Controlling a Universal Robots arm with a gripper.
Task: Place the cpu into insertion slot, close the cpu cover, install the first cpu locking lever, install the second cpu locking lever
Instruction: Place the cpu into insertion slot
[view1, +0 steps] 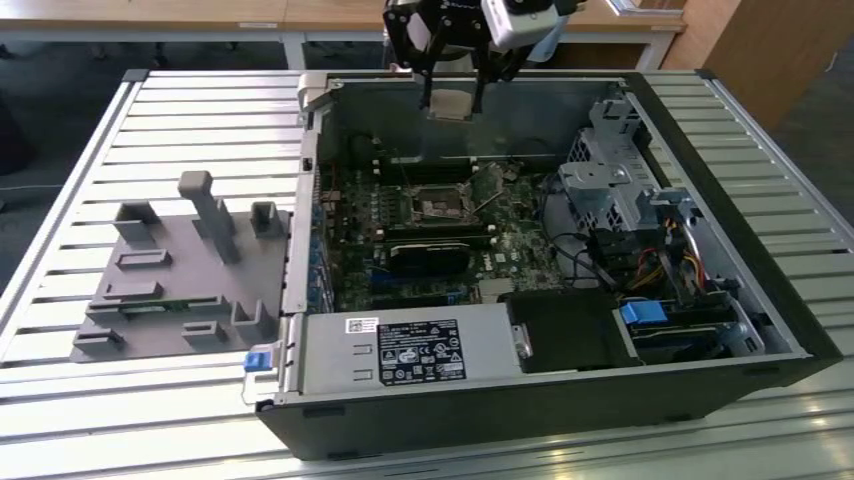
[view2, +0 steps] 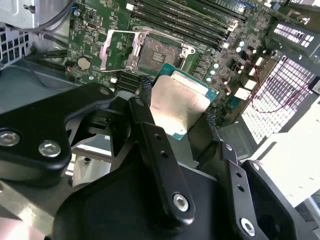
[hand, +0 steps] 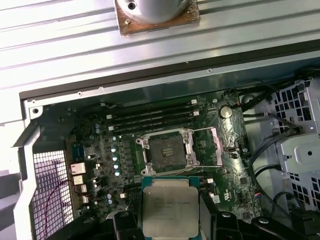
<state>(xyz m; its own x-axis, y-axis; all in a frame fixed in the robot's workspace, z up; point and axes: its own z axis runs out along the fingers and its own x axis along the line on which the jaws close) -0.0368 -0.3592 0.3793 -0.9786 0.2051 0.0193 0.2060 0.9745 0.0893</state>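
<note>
My gripper (view1: 451, 100) hangs over the far end of the open computer case, shut on the cpu (view1: 451, 106), a flat square chip with a dull silver face. In the second wrist view the cpu (view2: 180, 100) sits clamped between the black fingers (view2: 145, 107), above the board and apart from it. The insertion slot (hand: 165, 152) is a small dark square socket with a silver rim and lies bare. The cpu cover (hand: 207, 146), a thin silver frame, is swung open beside it. In the exterior view the insertion slot (view1: 437, 205) lies mid-board, nearer the camera than the gripper.
The green motherboard (view1: 400, 270) fills the case floor, with long memory slots (view2: 190, 20) and a black block (view1: 434, 255) close to the socket. Drive cages and cables (view1: 641, 240) crowd the exterior view's right. A grey fixture (view1: 174, 270) rests on the slatted table (view1: 200, 110).
</note>
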